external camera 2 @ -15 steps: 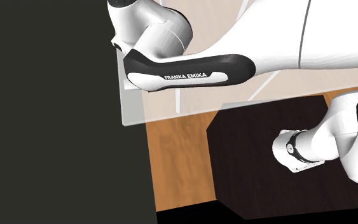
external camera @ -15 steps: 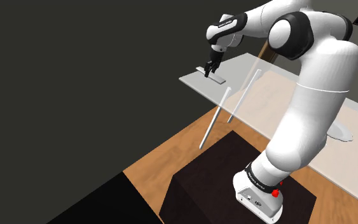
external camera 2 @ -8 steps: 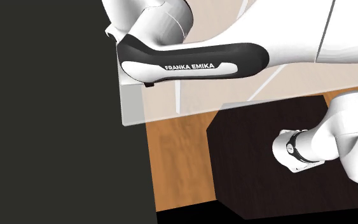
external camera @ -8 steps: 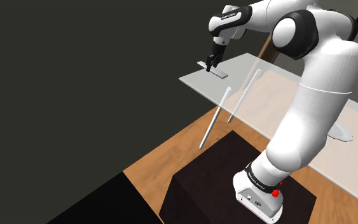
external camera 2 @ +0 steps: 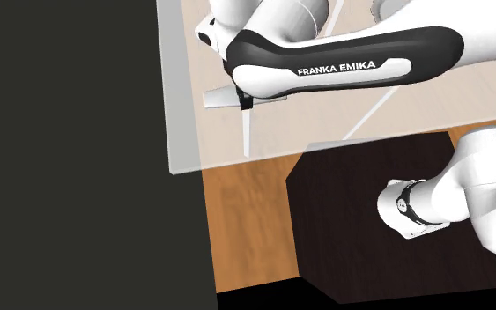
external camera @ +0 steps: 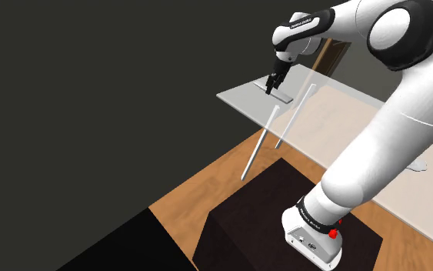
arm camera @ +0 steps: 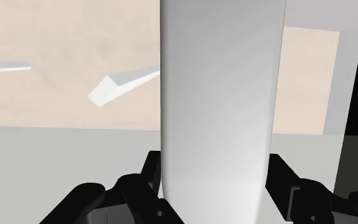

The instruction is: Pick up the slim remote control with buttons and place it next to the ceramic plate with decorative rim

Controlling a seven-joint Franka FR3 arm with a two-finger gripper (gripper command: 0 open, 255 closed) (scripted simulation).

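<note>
I read the gripper [arm camera: 215, 167] as clamped on the remote control [arm camera: 219, 95], a plain grey slab. The wrist view shows its fingers [arm camera: 151, 172] against both long sides. The shoulder view places the remote over the glass table [external camera: 236, 98], near the edge along the dark wall [external camera: 91, 92]. In the second exterior view one end projects from under the arm [external camera 2: 343, 66].

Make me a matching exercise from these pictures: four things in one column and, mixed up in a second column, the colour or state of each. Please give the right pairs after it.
Column one
1. remote
2. stand
3. table top
4. floor

Column two
A. see-through pale sheet
B. clasped by the tool
C. brown wood
D. dark brown box

Pairs: 1-B, 2-D, 3-A, 4-C
</note>
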